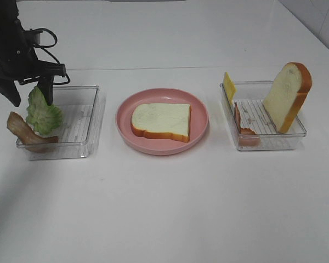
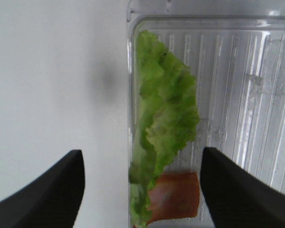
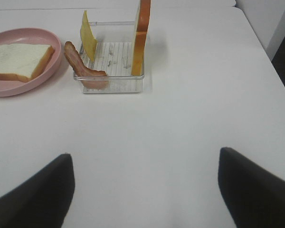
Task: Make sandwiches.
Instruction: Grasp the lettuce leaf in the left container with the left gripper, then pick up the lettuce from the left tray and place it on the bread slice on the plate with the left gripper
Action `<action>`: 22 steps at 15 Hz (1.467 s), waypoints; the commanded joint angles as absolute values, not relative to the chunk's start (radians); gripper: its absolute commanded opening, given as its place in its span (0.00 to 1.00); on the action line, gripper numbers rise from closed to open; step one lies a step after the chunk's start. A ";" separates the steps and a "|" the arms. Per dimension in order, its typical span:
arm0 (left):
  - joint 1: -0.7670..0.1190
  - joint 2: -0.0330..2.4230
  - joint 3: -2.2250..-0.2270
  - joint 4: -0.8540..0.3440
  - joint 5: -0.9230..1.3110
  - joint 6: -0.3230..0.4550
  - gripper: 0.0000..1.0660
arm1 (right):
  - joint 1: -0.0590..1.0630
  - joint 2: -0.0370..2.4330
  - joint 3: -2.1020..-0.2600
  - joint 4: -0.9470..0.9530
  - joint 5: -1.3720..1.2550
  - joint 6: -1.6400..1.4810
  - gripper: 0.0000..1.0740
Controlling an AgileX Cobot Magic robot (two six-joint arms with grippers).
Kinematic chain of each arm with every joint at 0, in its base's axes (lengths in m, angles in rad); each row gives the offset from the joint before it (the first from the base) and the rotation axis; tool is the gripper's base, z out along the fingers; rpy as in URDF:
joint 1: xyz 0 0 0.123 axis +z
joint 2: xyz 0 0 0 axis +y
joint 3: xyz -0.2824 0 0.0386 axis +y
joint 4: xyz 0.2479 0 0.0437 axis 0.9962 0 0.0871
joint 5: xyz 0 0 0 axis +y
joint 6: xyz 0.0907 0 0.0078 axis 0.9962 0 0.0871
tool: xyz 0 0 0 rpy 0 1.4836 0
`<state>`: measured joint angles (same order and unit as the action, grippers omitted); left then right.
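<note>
One bread slice [image 1: 160, 121] lies flat on the pink plate [image 1: 126, 109]. In the left clear tray [image 1: 88, 129] a ruffled green lettuce leaf [image 1: 43, 115] stands on edge beside a bacon strip [image 1: 23, 130]. My left gripper [image 1: 30, 93] hangs over that tray, open. The lettuce [image 2: 164, 118] sits between its spread fingers [image 2: 47, 194] and touches neither. The bacon [image 2: 175, 194] peeks out under the leaf. My right gripper [image 3: 145, 194] is open above bare table and holds nothing. It is out of the high view.
The right clear tray [image 1: 274, 143] holds an upright bread slice [image 1: 288, 96], a yellow cheese slice [image 1: 229, 86] and a bacon strip [image 1: 244, 127]. In the right wrist view the tray [image 3: 111, 88] and the plate [image 3: 9, 88] lie ahead of the gripper.
</note>
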<state>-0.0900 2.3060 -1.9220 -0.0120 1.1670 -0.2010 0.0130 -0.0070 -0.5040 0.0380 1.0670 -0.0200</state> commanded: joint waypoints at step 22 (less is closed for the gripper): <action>-0.096 2.178 -1.997 -0.452 1.124 -0.020 0.00 | 0.015 -0.017 -0.503 0.032 1.060 -0.009 0.73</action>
